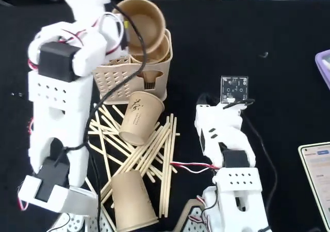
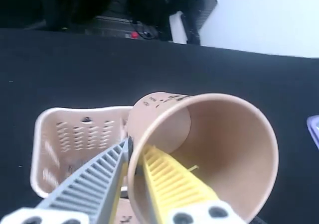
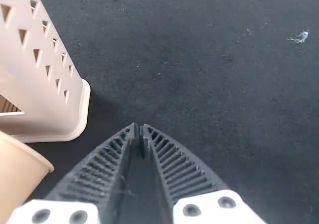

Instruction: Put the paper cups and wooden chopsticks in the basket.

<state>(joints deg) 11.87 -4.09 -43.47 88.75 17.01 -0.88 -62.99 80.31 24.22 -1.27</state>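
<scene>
My left gripper [image 1: 124, 30] hangs over the beige basket [image 1: 116, 77], shut on the rim of a brown paper cup [image 1: 145, 19]. In the left wrist view the yellow finger [image 2: 169, 181] is inside that cup [image 2: 219, 149] and the grey one outside, with the basket [image 2: 75, 134] below. A second cup [image 1: 161, 50] sits in the basket. Two more cups [image 1: 140, 117] [image 1: 131, 200] lie on the scattered wooden chopsticks [image 1: 154, 152]. My right gripper [image 3: 138, 130] is shut and empty, low over the cloth beside the basket's corner [image 3: 47, 74], with a lying cup's rim [image 3: 20, 169] near it.
The table is covered in black cloth. A purple object [image 1: 324, 62] pokes in at the right edge, and a phone-like screen [image 1: 317, 175] lies at the lower right. The right arm's body [image 1: 232, 175] stands right of the chopstick pile.
</scene>
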